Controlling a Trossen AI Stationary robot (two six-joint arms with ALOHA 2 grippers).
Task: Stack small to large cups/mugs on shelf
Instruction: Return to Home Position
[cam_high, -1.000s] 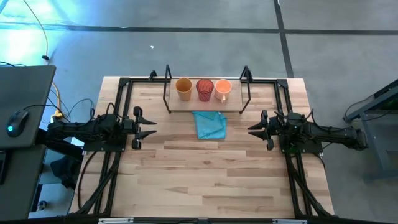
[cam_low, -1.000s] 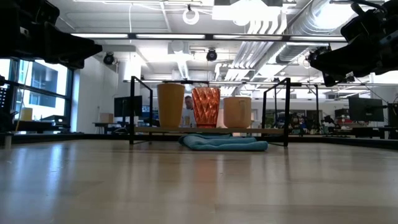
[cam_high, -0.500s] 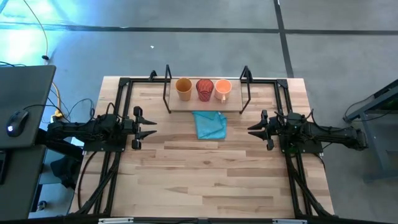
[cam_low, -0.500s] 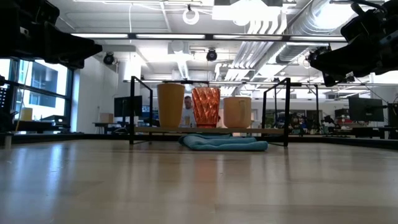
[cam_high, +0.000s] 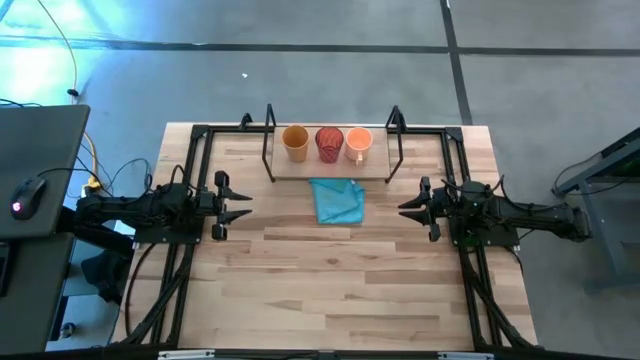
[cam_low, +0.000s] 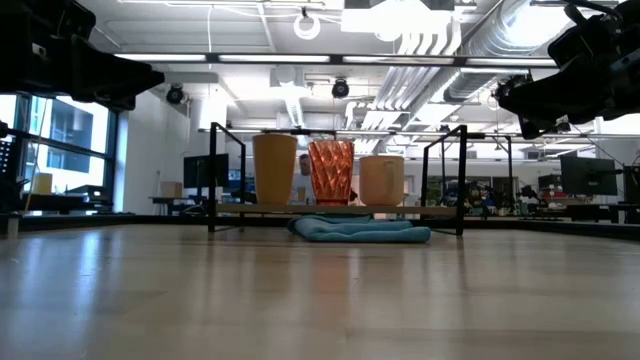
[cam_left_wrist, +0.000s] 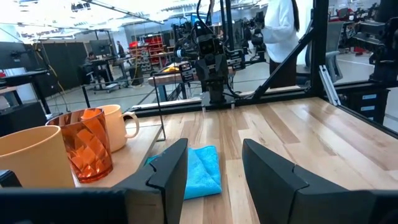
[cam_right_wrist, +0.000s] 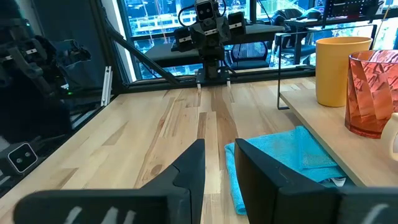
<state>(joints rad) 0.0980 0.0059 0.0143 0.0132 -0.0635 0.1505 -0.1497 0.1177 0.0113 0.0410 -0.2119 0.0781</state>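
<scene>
Left gripper (cam_left_wrist: 213, 149) hangs over the table (cam_left_wrist: 323, 143), fingers (cam_left_wrist: 171, 171) spread, a blue cloth (cam_left_wrist: 202, 169) showing in the gap. Beside it on the shelf (cam_left_wrist: 140, 152), 3 cups in a row: tan tumbler (cam_left_wrist: 31, 155), red ribbed cup (cam_left_wrist: 87, 146), orange mug (cam_left_wrist: 118, 127). The right arm (cam_left_wrist: 208, 56) faces in from across the table.

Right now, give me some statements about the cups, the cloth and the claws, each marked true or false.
1. The tumbler, the red ribbed cup and the orange mug all stand on the shelf. True.
2. The red ribbed cup is the middle one. True.
3. The blue cloth lies on the shelf. False: the blue cloth lies on the table, in front of it.
4. The left claw grips the orange mug. False: the left claw and the right claw are open, empty, over the table.
</scene>
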